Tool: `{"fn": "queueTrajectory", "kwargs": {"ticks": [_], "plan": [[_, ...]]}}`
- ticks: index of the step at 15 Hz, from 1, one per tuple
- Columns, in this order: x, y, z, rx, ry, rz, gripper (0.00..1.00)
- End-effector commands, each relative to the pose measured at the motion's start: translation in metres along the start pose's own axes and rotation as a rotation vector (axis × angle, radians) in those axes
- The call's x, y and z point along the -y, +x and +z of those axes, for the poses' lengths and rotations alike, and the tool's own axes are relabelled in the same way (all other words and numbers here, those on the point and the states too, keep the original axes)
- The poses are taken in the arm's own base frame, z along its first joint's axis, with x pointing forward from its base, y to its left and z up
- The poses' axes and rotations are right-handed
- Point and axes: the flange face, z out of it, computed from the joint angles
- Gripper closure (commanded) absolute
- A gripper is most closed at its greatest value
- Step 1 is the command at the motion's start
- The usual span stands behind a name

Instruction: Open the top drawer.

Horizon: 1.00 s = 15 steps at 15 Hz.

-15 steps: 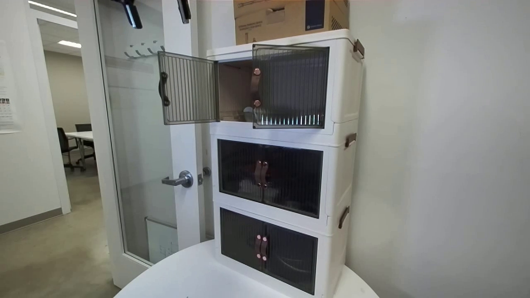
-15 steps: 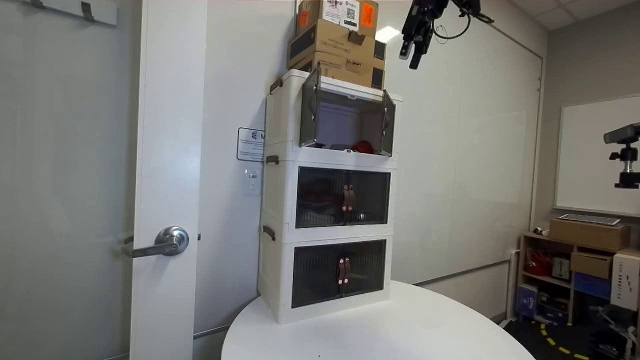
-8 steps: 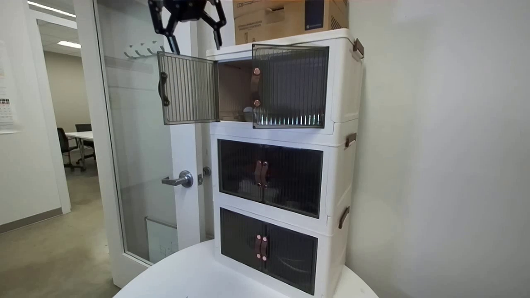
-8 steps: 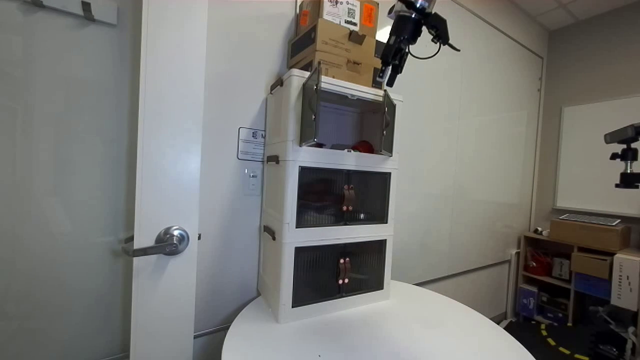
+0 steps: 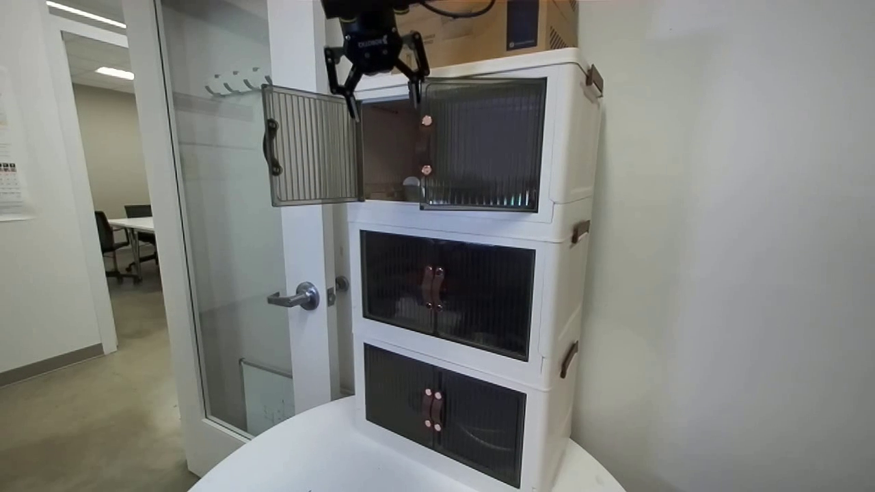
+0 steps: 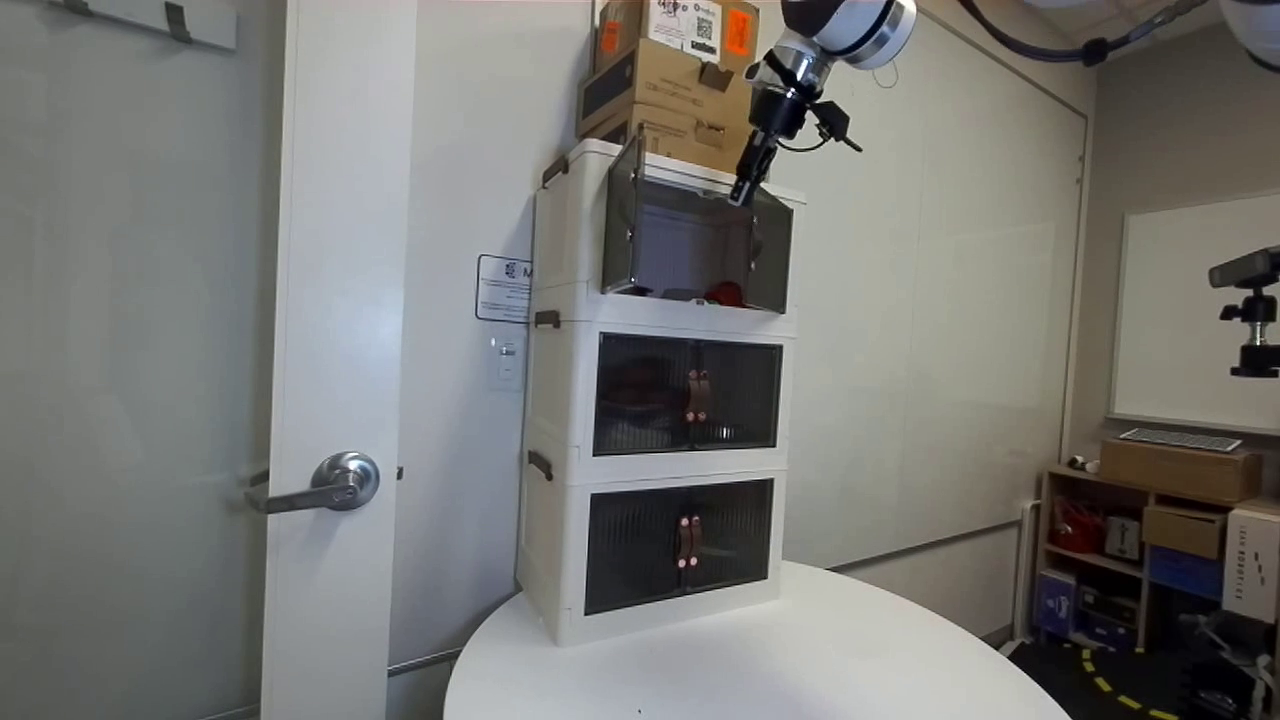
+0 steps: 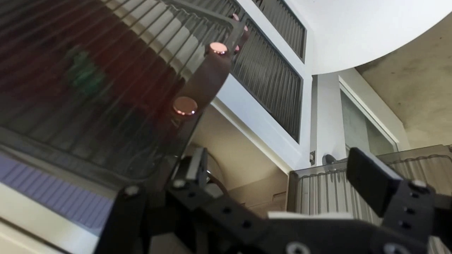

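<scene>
The top drawer is the uppermost cabinet compartment. Its two smoky ribbed panels stand swung outward: the left panel (image 5: 316, 150) wide, the right panel (image 5: 485, 147) partly. Between them the tan interior (image 5: 389, 143) shows, also in the other exterior picture (image 6: 680, 235). My gripper (image 5: 385, 106) is open and empty in front of the opening's upper part. In the wrist view its fingers (image 7: 279, 158) stand apart, one beside the right panel's free edge near the brown handle (image 7: 204, 81). I cannot tell whether that finger touches the panel.
A red object (image 6: 725, 293) and a pale round object (image 5: 411, 186) lie inside the compartment. Cardboard boxes (image 6: 670, 90) stand on the cabinet. Two closed dark-door compartments (image 5: 444, 294) are below, on a round white table (image 6: 800, 660). A glass door (image 5: 225, 225) stands beside it.
My gripper has come down and across to the compartment's opening, staying open. The right panel has swung somewhat inward, toward closed. The left panel looks unmoved.
</scene>
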Motion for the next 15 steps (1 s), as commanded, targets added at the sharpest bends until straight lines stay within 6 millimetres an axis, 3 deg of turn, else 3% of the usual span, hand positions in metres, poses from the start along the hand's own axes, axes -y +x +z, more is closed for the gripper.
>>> {"fn": "queueTrajectory", "kwargs": {"ticks": [1, 7, 15], "plan": [[-0.028, 0.007, 0.002, -0.021, -0.040, -0.045, 0.00], [-0.032, 0.015, -0.004, -0.040, -0.052, -0.044, 0.00], [-0.014, 0.041, -0.008, -0.110, -0.029, -0.143, 0.00]]}}
